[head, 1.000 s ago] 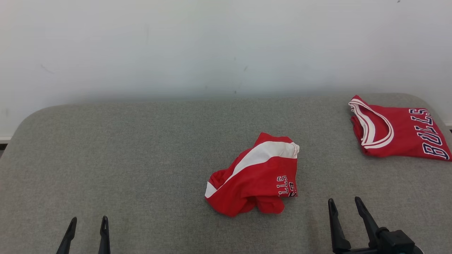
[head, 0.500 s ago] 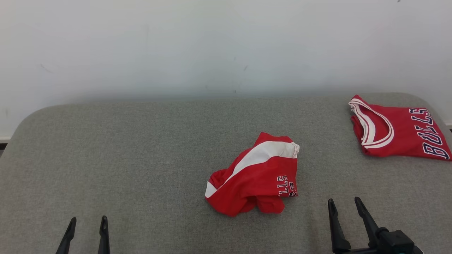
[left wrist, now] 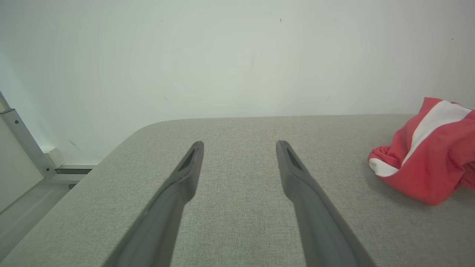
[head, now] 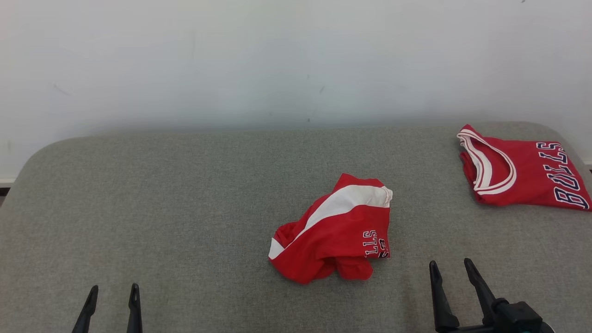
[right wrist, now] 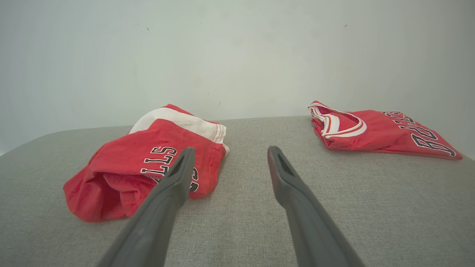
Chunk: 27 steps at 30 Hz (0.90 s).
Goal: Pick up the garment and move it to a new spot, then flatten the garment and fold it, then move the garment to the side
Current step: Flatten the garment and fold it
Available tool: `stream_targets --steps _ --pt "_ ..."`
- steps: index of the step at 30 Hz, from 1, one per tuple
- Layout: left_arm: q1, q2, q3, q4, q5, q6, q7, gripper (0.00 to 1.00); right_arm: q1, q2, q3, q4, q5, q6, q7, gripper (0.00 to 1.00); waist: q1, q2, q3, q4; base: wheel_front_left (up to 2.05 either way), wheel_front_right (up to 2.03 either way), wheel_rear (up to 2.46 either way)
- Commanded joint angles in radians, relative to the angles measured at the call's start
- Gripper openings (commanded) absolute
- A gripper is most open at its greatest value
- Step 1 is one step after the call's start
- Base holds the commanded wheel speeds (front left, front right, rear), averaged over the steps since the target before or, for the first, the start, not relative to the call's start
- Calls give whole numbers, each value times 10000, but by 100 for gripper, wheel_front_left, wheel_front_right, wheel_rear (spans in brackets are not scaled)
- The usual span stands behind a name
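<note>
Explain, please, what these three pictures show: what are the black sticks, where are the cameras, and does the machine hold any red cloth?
This is a robot with two arms. The black sticks are the fingers of its grippers. One picture comes from a camera on its head, looking down at a grey padded surface. In it the left gripper shows at the lower left and the right gripper at the lower right. The other two pictures come from a camera on each wrist, looking along that gripper's own fingers. On the surface lie a crumpled red and white garment near the middle and a folded red jersey at the far right, apart from each other. Both grippers are open and hold nothing; neither touches the cloth.
</note>
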Motion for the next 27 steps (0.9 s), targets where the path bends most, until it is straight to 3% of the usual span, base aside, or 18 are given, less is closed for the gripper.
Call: stream_targets --steps 1,10,21,27 --pt "-4 -36 36 34 64 -5 -29 100 6 21 -8 -9 -10 -28 -47 100 0 -1 1 0 0 0 0" --pt "-8 -60 83 -13 74 -54 -29 100 -7 0 164 3 -78 -28 -47 100 0 -1 45 6 0 0 0" --pt "-323 -162 -137 19 152 -100 -29 100 -1706 -1053 1282 384 72 -28 187 100 0 -1 261 361 0 0 0" --pt "-635 -323 -536 88 165 -183 -29 100 -3555 -1632 1505 1654 440 -28 516 100 0 -1 664 956 0 0 0"
